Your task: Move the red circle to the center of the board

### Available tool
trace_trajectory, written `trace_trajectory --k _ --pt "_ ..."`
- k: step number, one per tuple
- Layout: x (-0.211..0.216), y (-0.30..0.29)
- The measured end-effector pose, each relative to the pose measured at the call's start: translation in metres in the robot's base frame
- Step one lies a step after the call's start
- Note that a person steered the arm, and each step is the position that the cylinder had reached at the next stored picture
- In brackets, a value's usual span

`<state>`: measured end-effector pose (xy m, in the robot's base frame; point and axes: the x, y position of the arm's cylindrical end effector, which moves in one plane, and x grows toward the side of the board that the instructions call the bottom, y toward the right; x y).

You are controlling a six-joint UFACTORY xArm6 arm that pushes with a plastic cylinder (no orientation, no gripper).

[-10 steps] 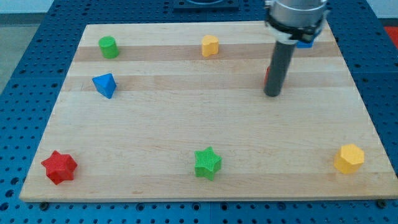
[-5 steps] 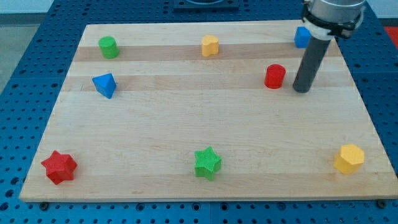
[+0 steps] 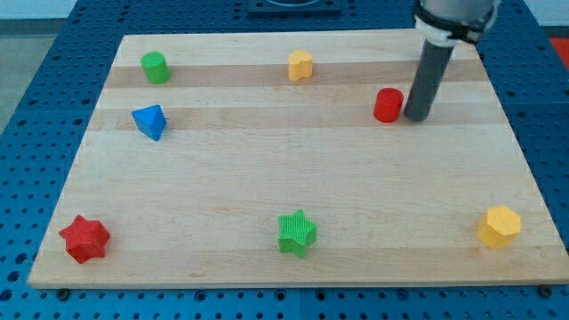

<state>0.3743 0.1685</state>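
Camera view
Counter: a pale wooden board lay on a blue pegboard; the board carried every block in sight, all of them loose on its flat top.
Red circle: the red circle stood upright in the upper right part of the board, well to the right of the board's middle and above it.
My tip: my tip rested on the board just at the red circle's right side; touching or a hair apart, I could not tell.
Hand: the arm carried no hand, only the straight dark rod, so nothing was gripped and there was no opening or closing to report.
Top row: a green cylinder sat near the top left corner, and a yellow block sat at the top middle, well apart from the red circle.
Left side: a blue pyramid sat below the green cylinder.
Bottom row: a red star lay at the bottom left corner, a green star at the bottom middle, and a yellow hexagon at the bottom right.
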Motion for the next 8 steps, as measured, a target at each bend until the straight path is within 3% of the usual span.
trace_trajectory --k 6,8 --pt "0.009 -0.128" --pt "0.12 -0.142"
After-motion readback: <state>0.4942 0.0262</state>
